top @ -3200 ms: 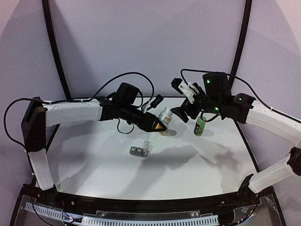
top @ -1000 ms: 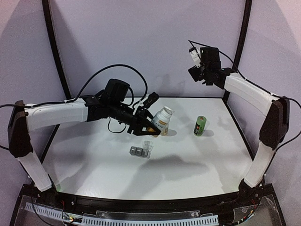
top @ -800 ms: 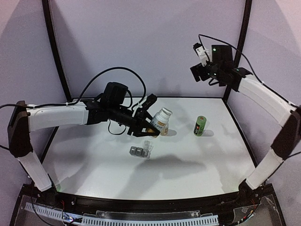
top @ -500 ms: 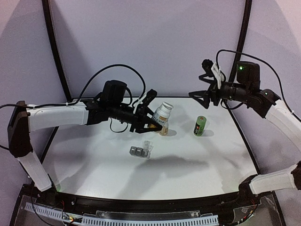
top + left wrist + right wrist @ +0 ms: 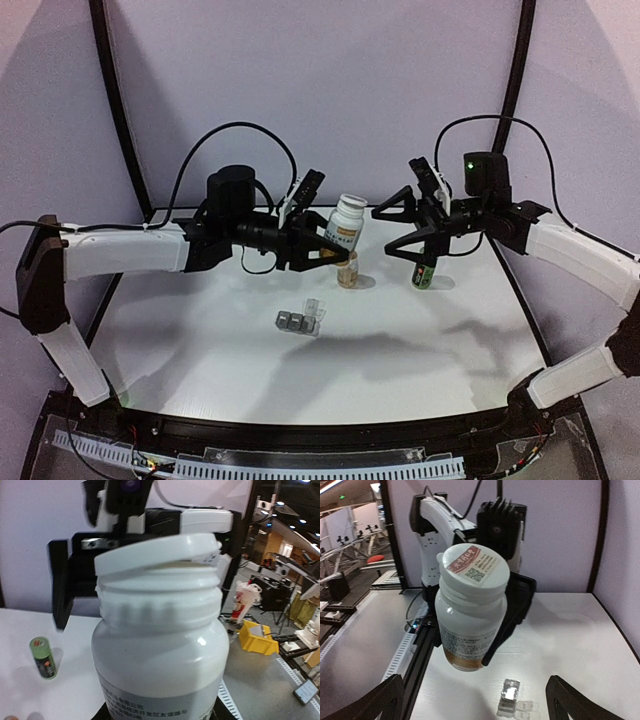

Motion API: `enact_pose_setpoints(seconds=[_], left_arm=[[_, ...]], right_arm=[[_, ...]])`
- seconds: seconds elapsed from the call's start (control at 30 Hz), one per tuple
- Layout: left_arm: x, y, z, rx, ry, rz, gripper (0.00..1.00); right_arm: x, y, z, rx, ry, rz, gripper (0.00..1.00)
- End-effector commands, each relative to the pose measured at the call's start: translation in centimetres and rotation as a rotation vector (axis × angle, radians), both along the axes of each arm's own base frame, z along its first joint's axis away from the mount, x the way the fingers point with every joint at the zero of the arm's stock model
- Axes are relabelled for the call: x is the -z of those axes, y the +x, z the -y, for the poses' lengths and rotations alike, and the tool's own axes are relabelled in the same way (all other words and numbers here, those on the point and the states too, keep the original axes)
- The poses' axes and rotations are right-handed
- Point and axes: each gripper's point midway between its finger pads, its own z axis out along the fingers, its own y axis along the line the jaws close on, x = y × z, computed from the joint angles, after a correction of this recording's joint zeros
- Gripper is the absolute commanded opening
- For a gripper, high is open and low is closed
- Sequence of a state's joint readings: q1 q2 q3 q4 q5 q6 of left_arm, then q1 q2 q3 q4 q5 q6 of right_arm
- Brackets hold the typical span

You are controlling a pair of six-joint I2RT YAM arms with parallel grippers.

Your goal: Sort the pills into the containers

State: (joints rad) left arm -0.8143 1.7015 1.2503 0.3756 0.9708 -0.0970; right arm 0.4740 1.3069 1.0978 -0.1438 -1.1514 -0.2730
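Observation:
My left gripper point(image 5: 330, 250) is shut on a white pill bottle point(image 5: 346, 224) and holds it upright above the table. The bottle fills the left wrist view point(image 5: 159, 655), and its white cap point(image 5: 157, 555) sits slightly askew. My right gripper point(image 5: 382, 230) is wide open, level with the cap and just right of it, not touching; its fingers point(image 5: 370, 700) frame the bottle point(image 5: 470, 610). The containers point(image 5: 297, 320), a grey strip with clear lids open, lie on the table below, and also show in the right wrist view point(image 5: 509, 694). No loose pills show.
A green cylindrical bottle point(image 5: 425, 272) stands on the table under my right gripper and also shows in the left wrist view point(image 5: 44, 657). A small amber piece point(image 5: 347, 273) shows directly below the white bottle; I cannot tell whether it is separate.
My right arm has swung down from high at the back and now faces the bottle with open jaws. My left arm has lifted the bottle and turned it more upright.

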Motion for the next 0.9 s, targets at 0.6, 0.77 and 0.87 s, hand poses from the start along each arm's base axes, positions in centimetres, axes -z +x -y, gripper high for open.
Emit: enact_pose_setpoints(seconds=[0.6,0.77,0.87], left_arm=[[-5.0,-3.8,-0.9,0.295,-0.100,0.076,0.01],[-5.2,-3.9,-1.0,0.304,-0.107,0.082,0.01],[-5.4,-4.1,-1.1,0.312,-0.117,0.086,0.01]], right_arm=[[-5.3,-4.5,-5.4,-0.483,0.201,0.182,0.99],[-5.2,-4.9,-6.3,-0.520,0.197,0.159,0.98],[-4.8,-5.1,-6.6,-0.525,0.190,0.149,0.98]])
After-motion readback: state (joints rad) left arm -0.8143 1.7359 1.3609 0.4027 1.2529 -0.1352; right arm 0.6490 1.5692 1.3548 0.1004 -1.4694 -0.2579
